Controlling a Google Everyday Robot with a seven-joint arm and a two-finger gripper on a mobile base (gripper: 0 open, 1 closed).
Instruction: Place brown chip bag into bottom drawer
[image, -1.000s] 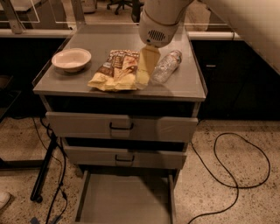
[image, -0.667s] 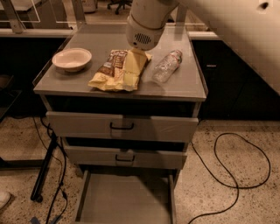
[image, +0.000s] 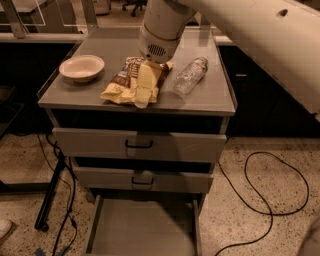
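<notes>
Our pincer (image: 142, 95) hangs directly over the bag (image: 120, 89) on the tabletop (image: 210, 95); we cannot tell whether it is apart or together. The bag's long axis runs front-left to back-right. The drawer (image: 142, 230) lies open below.

I have a single camera view. It sits high, in front of the cabinet (image: 200, 100), and looks steeply down and forward. It is close. The cabinet top fills the upper half of the frame, and the open bottom drawer (image: 140, 232) runs off the lower edge. My arm (image: 260, 35) crosses in from the upper right. My gripper (image: 143, 89) shows at upper centre, over the brown chip bag (image: 122, 82).
</notes>
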